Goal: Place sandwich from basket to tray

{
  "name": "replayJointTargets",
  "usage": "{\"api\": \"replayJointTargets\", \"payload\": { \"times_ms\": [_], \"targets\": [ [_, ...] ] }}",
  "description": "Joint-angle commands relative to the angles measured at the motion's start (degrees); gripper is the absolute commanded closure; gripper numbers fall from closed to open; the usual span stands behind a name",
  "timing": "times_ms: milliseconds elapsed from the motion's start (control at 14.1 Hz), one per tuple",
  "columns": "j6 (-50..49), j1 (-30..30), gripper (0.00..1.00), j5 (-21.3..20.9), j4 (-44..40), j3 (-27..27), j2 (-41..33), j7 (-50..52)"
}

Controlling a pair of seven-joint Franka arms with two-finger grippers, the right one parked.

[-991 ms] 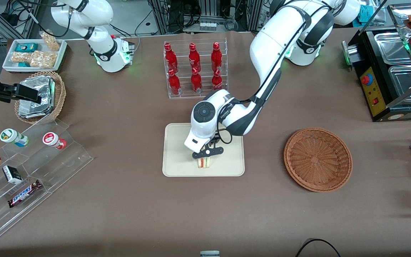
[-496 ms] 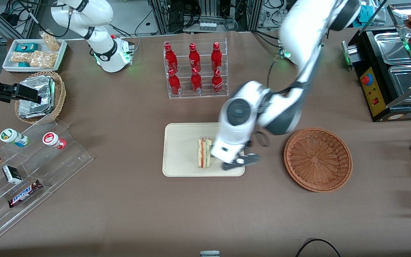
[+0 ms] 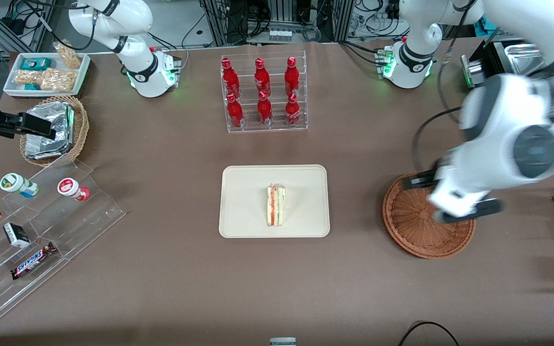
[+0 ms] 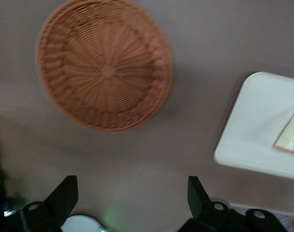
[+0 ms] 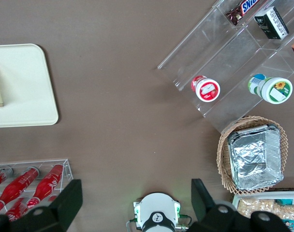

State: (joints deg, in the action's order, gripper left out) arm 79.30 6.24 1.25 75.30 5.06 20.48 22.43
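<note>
The sandwich (image 3: 276, 206) now lies free on the tray (image 3: 238, 192), released. A moment ago the gripper (image 3: 452, 198) stood over it; now it has swung away above the empty basket (image 3: 411, 235), jaws spread wide. Task looks done.

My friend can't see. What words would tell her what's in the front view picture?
A small triangular clear-wrapped sandwich lies on a flat cream rectangular tray in the middle of a brown table. Toward the working arm's end, the white robot arm's gripper hovers, jaws open, above an empty round reddish-brown wicker basket.
</note>
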Motion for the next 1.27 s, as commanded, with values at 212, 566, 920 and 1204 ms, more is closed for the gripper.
{"api": "replayJointTargets", "payload": {
  "times_ms": [212,566,920,1204],
  "targets": [
    [-6.35,-13.53,0.0,-0.28,9.68,0.74,-13.87,-13.72],
    [-13.02,-13.01,0.0,-0.19,4.97,2.49,-14.59,-13.9],
    [-12.77,-13.09,0.0,0.24,2.48,3.38,-14.06,-13.64],
    [-12.24,-12.83,0.0,0.51,1.87,3.47,-13.27,-11.19]
  ]
}}
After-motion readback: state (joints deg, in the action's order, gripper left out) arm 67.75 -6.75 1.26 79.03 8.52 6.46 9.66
